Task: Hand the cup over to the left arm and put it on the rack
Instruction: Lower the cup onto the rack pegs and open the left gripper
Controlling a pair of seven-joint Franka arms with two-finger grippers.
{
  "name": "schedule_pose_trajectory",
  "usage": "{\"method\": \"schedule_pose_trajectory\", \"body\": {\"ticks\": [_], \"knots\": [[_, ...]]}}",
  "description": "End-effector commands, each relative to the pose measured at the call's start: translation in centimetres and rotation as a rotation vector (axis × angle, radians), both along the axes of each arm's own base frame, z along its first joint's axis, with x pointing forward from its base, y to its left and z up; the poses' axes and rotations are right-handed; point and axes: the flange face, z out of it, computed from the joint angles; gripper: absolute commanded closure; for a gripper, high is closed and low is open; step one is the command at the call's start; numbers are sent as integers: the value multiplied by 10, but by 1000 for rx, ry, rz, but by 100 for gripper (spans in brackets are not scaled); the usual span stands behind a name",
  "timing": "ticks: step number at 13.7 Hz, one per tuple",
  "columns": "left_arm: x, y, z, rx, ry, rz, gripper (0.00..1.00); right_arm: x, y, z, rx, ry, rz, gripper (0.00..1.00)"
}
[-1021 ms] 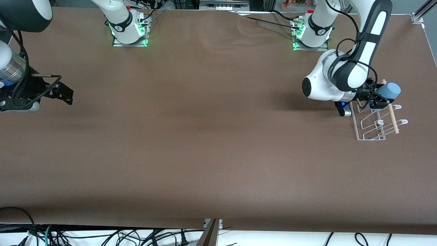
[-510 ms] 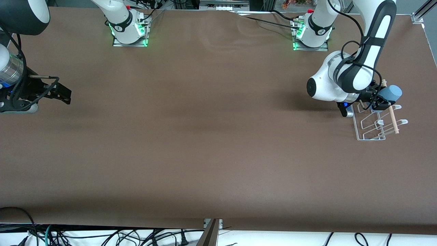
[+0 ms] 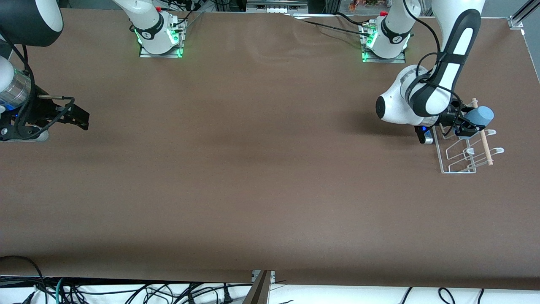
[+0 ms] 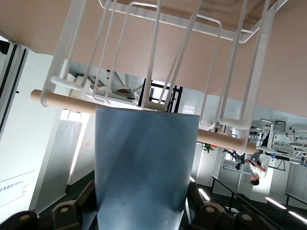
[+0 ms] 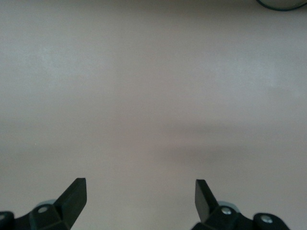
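Cup (image 3: 480, 115) sits gripped in the left gripper (image 3: 464, 125), upside down with its closed base pointing up. It hangs over the part of the rack (image 3: 460, 152) farthest from the front camera, just above the rod (image 3: 482, 134). In the left wrist view the cup (image 4: 144, 163) fills the space between the black fingers (image 4: 76, 208), which press on both of its sides, and its end lies against the rod (image 4: 62, 101) and the white wires of the rack (image 4: 158, 52); whether it touches them I cannot tell. The rack stands on the table (image 3: 253, 169) at the left arm's end.

The right gripper (image 3: 78, 116) waits well apart from the rack, high over the right arm's end of the table, its fingers (image 5: 74, 194) spread wide and holding nothing.
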Motion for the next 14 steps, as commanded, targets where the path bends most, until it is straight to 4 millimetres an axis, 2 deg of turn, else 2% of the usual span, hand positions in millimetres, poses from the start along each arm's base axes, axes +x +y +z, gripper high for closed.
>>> {"method": "schedule_pose_trajectory", "body": {"ticks": [1,5,6,7,11,14], "knots": [[-4,1,-10,25,-2,-35,95,0,-2,3,8,2,9,0],[-5,3,-16,53,11,-79,91,0,1,3,12,0,12,0],[-5,2,-17,54,14,-81,44,0,1,3,14,2,10,0],[-5,3,-17,54,14,-80,0,0,1,3,12,0,10,0],[1,1,-3,44,-21,-70,0,0,1,3,14,4,11,0],[19,-10,23,-24,-95,3,0,0,1,3,17,4,11,0]]}}
